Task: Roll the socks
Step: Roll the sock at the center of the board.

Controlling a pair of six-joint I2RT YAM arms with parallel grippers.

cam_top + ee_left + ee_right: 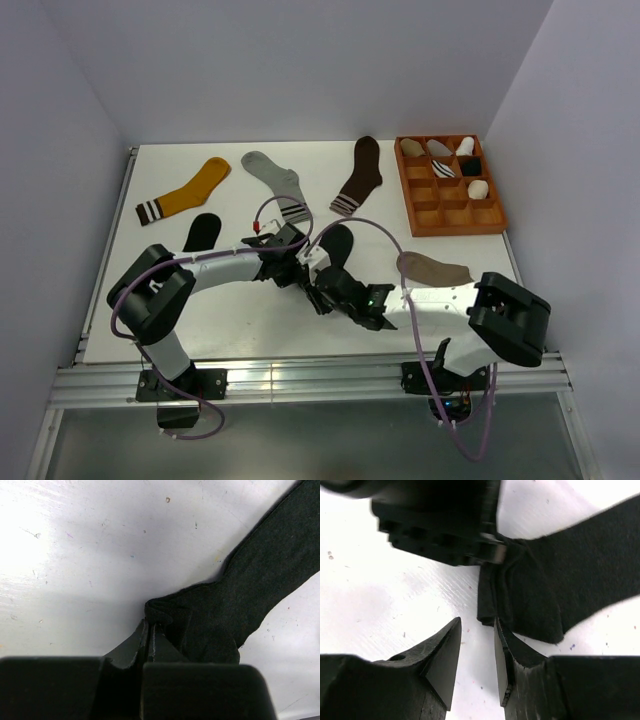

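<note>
left gripper (149,628) is clenched, its 2 fingers pressed together on the bunched edge of the black sock (260,575). the fabric rises into a small fold right at the tips. in the right wrist view, creases in the cloth run toward that pinch.

right gripper (477,622) is released, with bare white table (385,610) showing between its jaws. 1 finger (502,650) touches the sock's near edge and the other stands clear of the cloth. the 2 grippers face each other at the middle of the table, tips near but apart. beyond the pinch the black sock lies flat, stretching away toward the far side of the table.

in the top view the taupe sock (435,268) lies flat just beside the right arm, near the table's right edge. a second black sock (203,232) lies left of centre, beyond the left arm and well apart from both grippers.

farther back 3 more socks lie spread out: a mustard-yellow sock (190,193) with a striped cuff at the left, a light grey sock (272,177) in the middle and a dark brown sock (362,172) to its right. a wooden tray (460,229) sits at the far right corner, and several of its compartments hold rolled socks.
</note>
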